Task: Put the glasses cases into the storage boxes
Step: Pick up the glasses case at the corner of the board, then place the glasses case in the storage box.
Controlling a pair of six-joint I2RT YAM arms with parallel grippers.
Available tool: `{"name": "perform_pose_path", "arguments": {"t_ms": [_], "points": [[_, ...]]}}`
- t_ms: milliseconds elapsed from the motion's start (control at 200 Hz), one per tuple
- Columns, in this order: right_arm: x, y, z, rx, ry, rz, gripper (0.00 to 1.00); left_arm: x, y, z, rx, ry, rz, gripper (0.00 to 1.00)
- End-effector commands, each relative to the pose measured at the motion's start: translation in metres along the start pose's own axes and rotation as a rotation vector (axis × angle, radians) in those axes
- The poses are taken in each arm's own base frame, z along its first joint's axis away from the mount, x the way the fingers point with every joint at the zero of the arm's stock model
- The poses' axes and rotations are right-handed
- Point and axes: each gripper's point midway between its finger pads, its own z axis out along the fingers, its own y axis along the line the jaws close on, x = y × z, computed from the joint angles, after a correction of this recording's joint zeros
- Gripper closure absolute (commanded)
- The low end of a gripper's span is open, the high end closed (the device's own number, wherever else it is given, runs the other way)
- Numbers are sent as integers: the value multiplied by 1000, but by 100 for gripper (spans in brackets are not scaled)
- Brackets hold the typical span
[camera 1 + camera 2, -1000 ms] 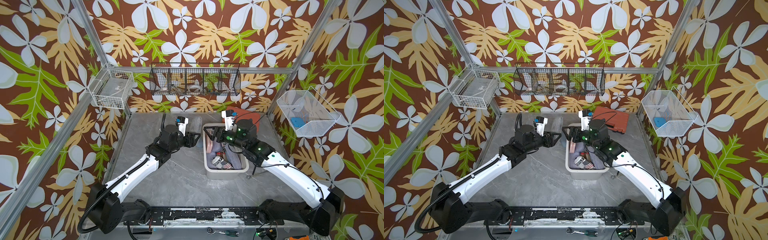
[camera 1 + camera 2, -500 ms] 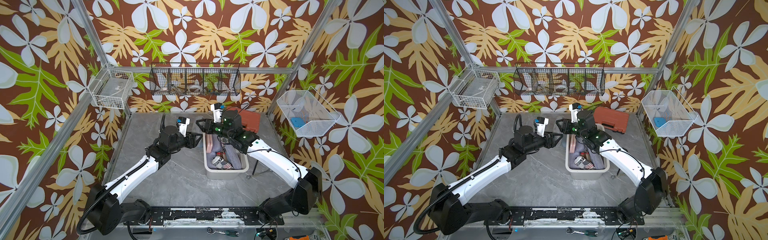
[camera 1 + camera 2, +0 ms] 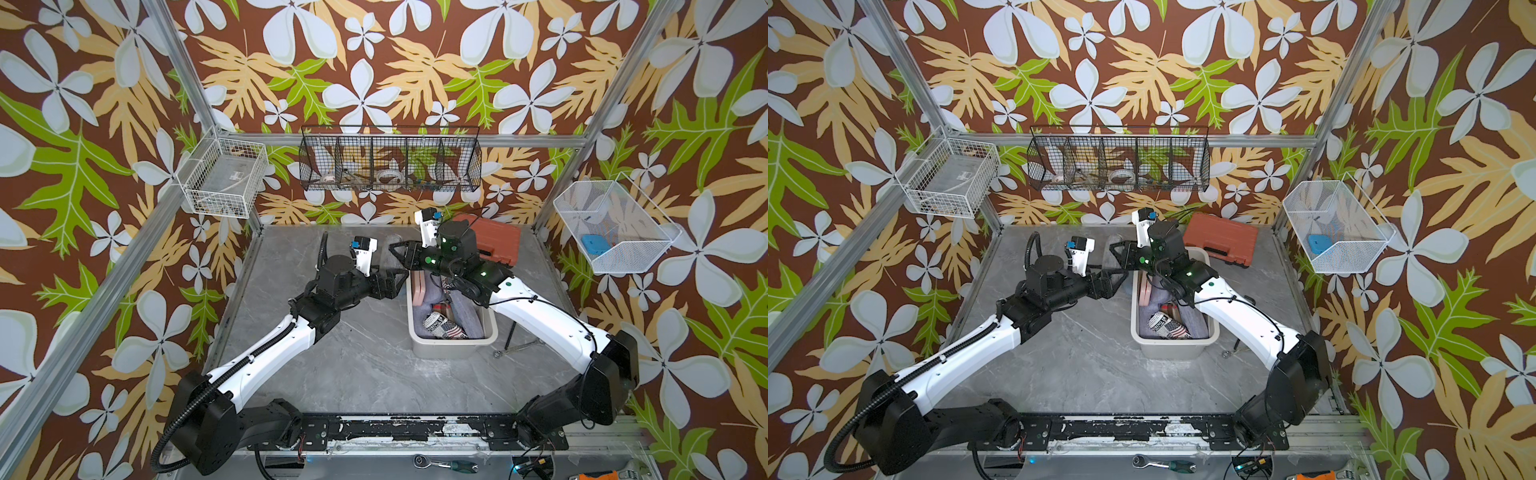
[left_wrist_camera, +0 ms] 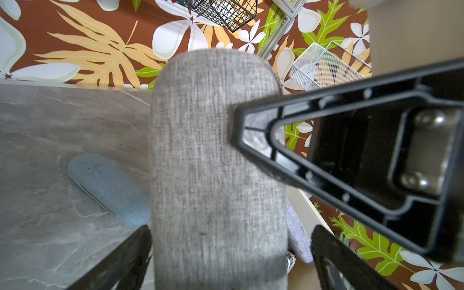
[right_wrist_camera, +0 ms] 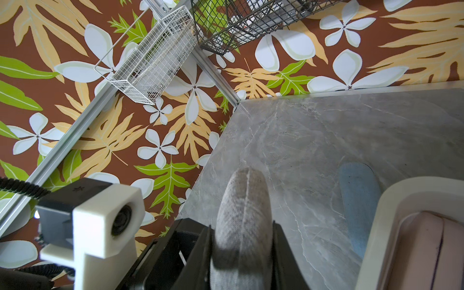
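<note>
Bright, even, diffuse light is noted in all views. Only soft, faint shadows are cast on the worktop. In both wrist views the grey case is blurred close to the lens, while the background is rendered sharp.

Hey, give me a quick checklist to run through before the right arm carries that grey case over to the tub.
1. Right gripper shut on the grey case: ok.
2. Left gripper open: ok.
3. Grey case clear of the left fingers: not ok, it sits between them.
4. Room in the cream tub beside the pink case: cannot tell.
5. Light blue case lying on the table, apart from the grey case: ok.
</note>
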Motion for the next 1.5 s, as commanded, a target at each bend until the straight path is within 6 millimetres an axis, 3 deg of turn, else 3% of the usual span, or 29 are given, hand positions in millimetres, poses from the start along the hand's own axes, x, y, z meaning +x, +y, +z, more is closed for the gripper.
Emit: {"name": "perform_pose_path", "arguments": {"t_ms": [0, 205, 365, 491, 586, 781, 1091, 1166, 1206, 1251, 1281, 1497], "points": [[-14, 3, -11, 17, -51, -47, 76, -18, -9, -8, 23, -78, 41, 0], [-19, -19, -37, 136, -70, -81, 75, -23, -12, -15, 5, -75, 94, 0], [-12, -58, -64, 280, -64, -92, 76, -31, -1, -23, -70, -121, 100, 0], [7, -89, -79, 399, -2, -126, 76, -33, 3, -24, -97, -131, 102, 0], [20, -105, -78, 414, 33, -114, 77, -30, 5, -20, -101, -111, 95, 0], [42, -130, -54, 371, 137, -41, 78, -23, 9, -14, -104, -87, 80, 0], [48, -140, -24, 305, 201, -14, 72, -17, 10, -6, -88, -59, 59, 0], [50, -148, -22, 325, 208, -9, 66, -16, 9, -6, -82, -55, 54, 0], [51, -153, -23, 341, 205, 0, 56, -16, 7, -6, -73, -53, 50, 0], [51, -154, -25, 344, 199, 8, 42, -16, 5, -6, -60, -49, 46, 0], [51, -152, -27, 340, 192, 7, 39, -15, 4, -6, -54, -45, 43, 0], [29, -142, -70, 409, 65, -31, 40, -13, 6, -3, -62, -34, 16, 0]]}}
